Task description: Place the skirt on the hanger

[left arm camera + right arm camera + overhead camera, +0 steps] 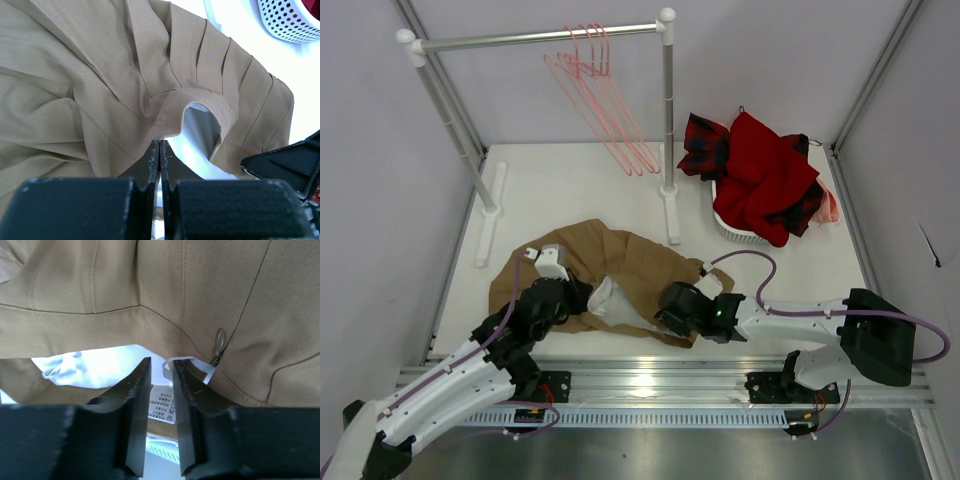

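Note:
The tan skirt lies crumpled on the white table, its waist opening showing pale lining. My left gripper is at the left side of the opening. In the left wrist view its jaws are pressed together at the edge of the skirt's waistband. My right gripper is at the right side of the opening. In the right wrist view its jaws stand slightly apart just under the waistband, beside the zip pull and a white loop. Several pink hangers hang on the rail at the back.
A white rack with two base feet stands behind the skirt. A white perforated basket at the back right holds a red garment and red-and-black plaid cloth. My right arm shows in the left wrist view.

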